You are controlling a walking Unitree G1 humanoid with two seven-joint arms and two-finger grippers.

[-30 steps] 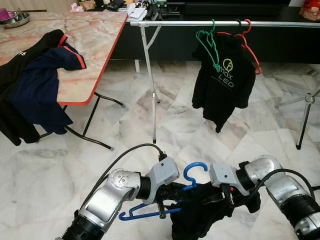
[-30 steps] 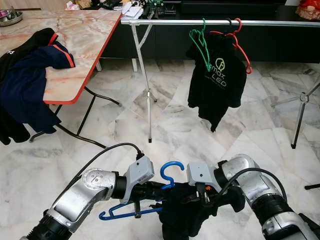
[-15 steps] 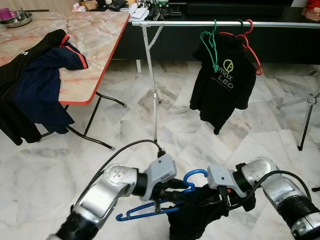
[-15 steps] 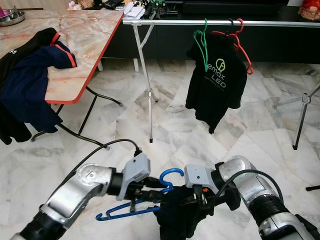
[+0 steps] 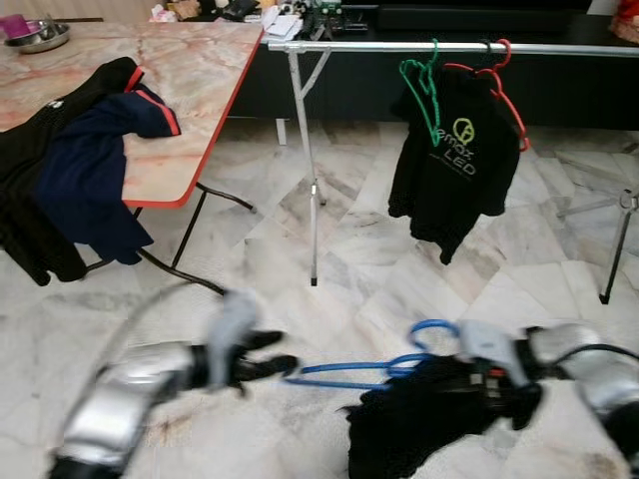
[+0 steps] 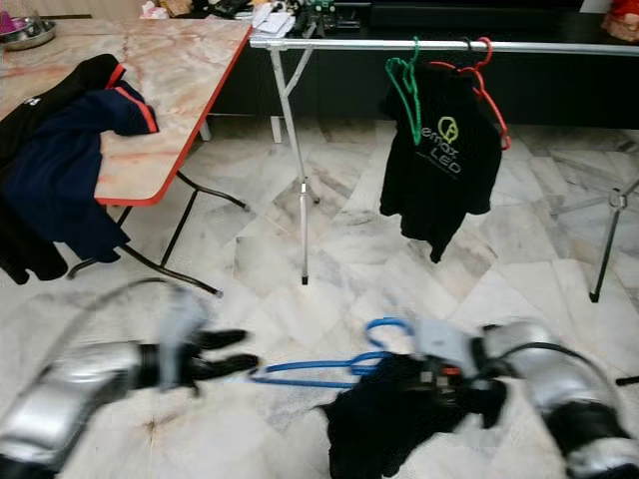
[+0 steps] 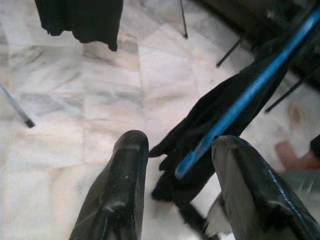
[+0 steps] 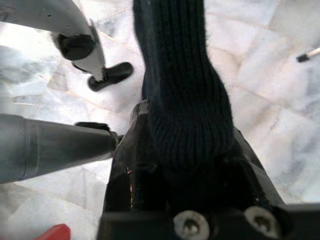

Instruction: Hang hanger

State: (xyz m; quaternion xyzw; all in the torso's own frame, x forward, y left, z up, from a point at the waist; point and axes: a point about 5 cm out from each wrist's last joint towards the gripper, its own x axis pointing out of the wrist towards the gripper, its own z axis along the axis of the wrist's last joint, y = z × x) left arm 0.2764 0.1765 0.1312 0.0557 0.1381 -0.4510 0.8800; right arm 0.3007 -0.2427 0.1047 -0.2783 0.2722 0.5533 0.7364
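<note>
While the arms are blurred by motion, treat every reading below as approximate.

Task status: you have not yet hung the blue hanger (image 5: pixel 349 368); it lies level, low over the marble floor (image 5: pixel 379 239), well short of the far clothes rail (image 5: pixel 399 46).

Blue hanger position: its hook (image 5: pixel 431 329) curls up just beside the right gripper (image 5: pixel 489 384); its bar reaches left toward the left gripper (image 5: pixel 268 364).

Garment: a black garment (image 5: pixel 414 424) is draped on the right half of the hanger and sags below it.

Left gripper: its two fingers (image 7: pixel 117 195) stand parted with nothing between them. In the left wrist view the hanger's blue end lies just beyond the fingertips, apart from them.

Right gripper: it is closed on the black garment, whose knit fabric (image 8: pixel 182 100) bunches up out of the jaws. You cannot tell whether the hanger wire is also caught inside.

Rail occupancy: a green hanger (image 5: pixel 424 85) and a red hanger (image 5: pixel 499 80) carrying a black T-shirt (image 5: pixel 454 160) already hang toward the right. The rail's left stretch, by the stand's upright (image 5: pixel 308 160), appears free.

Other items: dark clothes (image 5: pixel 75 170) lie over the near edge of the table (image 5: pixel 190 70) at far left.

Remaining work, as judged: seat the garment squarely, raise the hanger, approach the rail, and set the hook over it.
</note>
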